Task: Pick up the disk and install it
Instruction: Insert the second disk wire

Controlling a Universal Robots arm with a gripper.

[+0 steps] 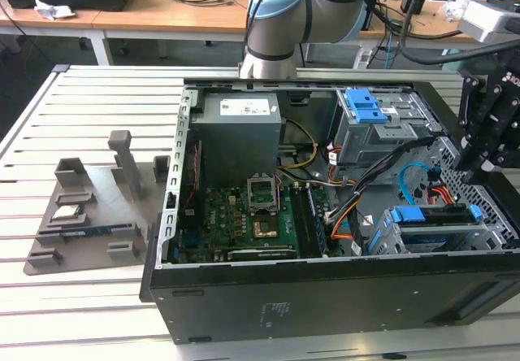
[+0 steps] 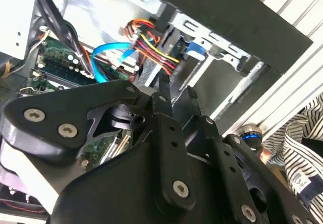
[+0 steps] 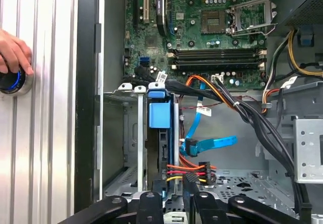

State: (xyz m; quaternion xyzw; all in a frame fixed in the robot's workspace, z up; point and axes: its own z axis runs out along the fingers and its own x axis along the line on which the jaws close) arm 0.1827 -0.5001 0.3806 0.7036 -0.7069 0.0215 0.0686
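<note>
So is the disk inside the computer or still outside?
Inside. The disk, with its blue carrier, sits in the metal bay of the open computer case; the end effector is just above it.

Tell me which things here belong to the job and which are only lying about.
Belong to the job:
- disk, in its blue carrier, in the metal bay
- gripper, above the disk

Lying about:
- grey tray beside the case
- chip on the tray
- round button under a hand
</note>
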